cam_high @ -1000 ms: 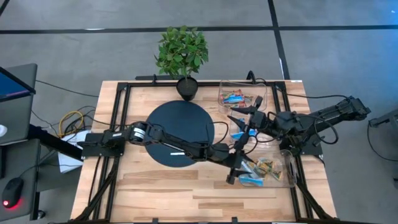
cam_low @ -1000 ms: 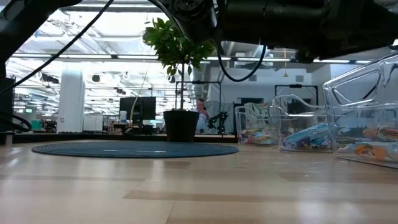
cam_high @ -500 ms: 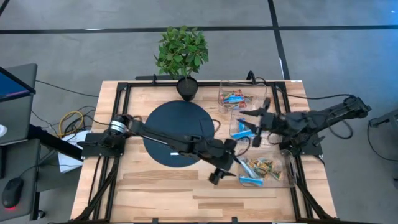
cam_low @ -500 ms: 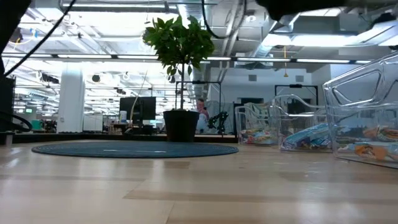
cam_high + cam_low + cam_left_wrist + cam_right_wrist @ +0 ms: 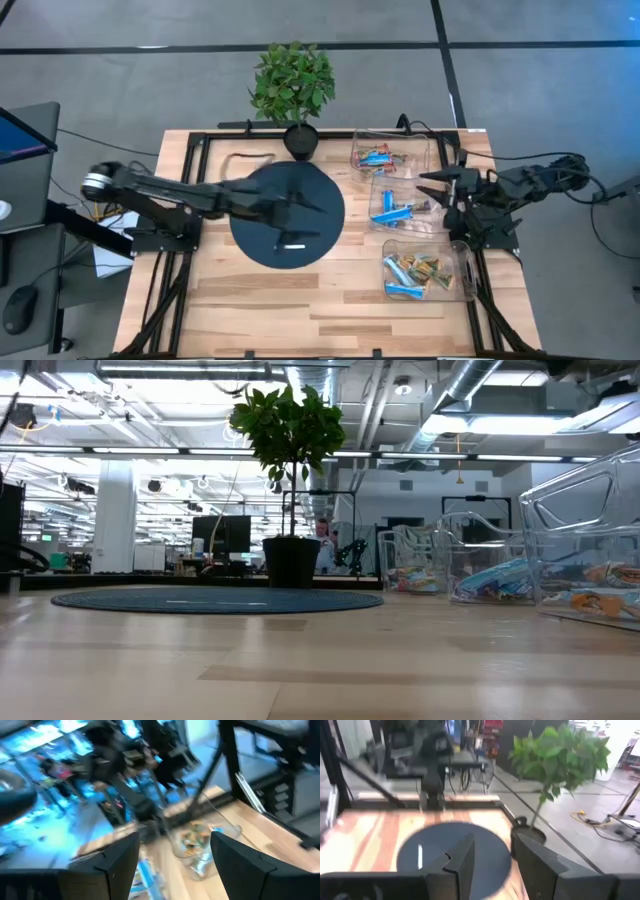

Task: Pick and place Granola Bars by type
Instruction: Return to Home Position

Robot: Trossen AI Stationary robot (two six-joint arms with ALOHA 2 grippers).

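The granola bars lie in three clear containers along the table's right side. The far container [image 5: 390, 155] holds red-orange and blue bars. The middle container [image 5: 402, 210] holds blue bars [image 5: 392, 212]. The near container [image 5: 428, 270] holds green-yellow-brown bars [image 5: 420, 265] and two blue bars [image 5: 404, 291]. My left gripper [image 5: 318, 205] hangs open and empty above the dark round mat [image 5: 262, 235]. My right gripper [image 5: 430, 190] is open and empty beside the middle container, above its right side. The left wrist view [image 5: 172, 855] and the right wrist view [image 5: 492, 857] both show a bare gap between the fingers.
A potted plant [image 5: 293, 85] stands at the mat's far edge. A thin white strip [image 5: 292, 245] lies on the mat. Bare wood [image 5: 290, 300] stretches along the near side. A black frame rail [image 5: 195, 180] borders the table. No gripper shows in the low view.
My left gripper has pulled away from the near container, going up and toward the table's left edge, and now hangs over the mat. My right gripper has drawn back from above the middle container toward the table's right edge. The bars have stayed where they were.
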